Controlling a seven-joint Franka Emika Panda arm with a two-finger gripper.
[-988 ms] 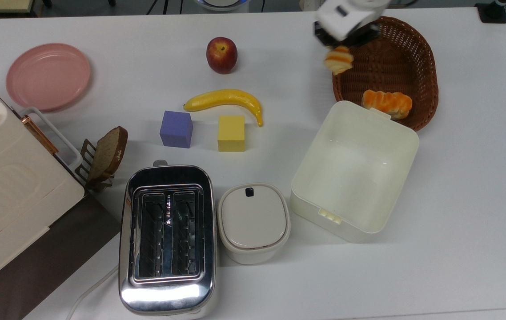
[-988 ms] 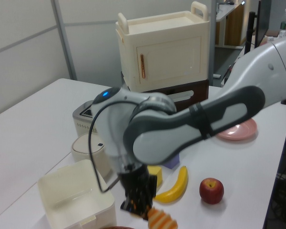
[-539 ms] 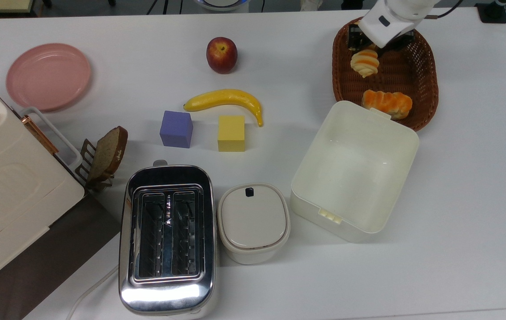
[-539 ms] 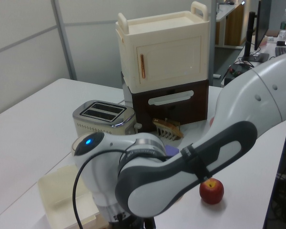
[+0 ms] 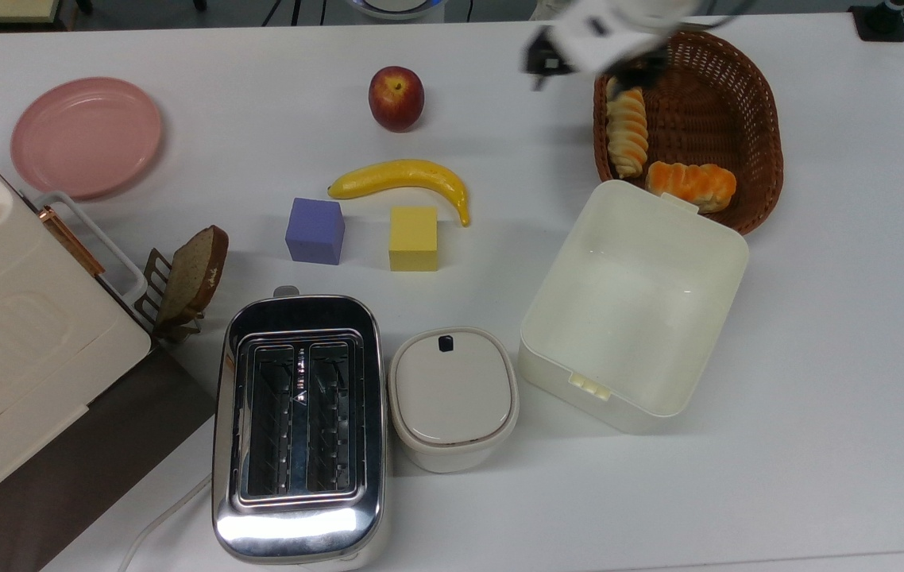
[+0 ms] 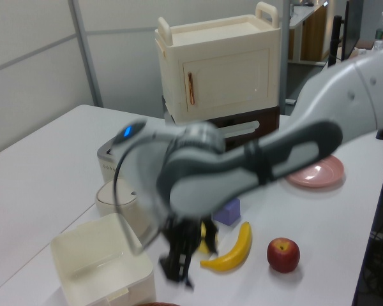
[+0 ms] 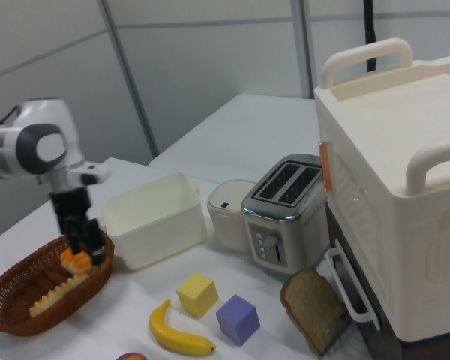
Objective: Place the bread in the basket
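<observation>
Above the basket's [image 5: 746, 119] 10 o'clock rim in the top view, the gripper [image 5: 591, 63] hung blurred; its fingers were apart. Bread [image 5: 628, 131] lay inside along the 9 o'clock wall, beside a bun [image 5: 691, 184]. Risk, as I judge it: a low retreat clips the rim and drags the basket.

My white bench [image 5: 817, 357], basket [image 5: 746, 95] upper right of the top view, cream tub [image 5: 635, 306] below it, apple [image 5: 395, 97], banana [image 5: 400, 179], two cubes, toaster [image 5: 299, 425], pink plate [image 5: 86, 135] upper left.
</observation>
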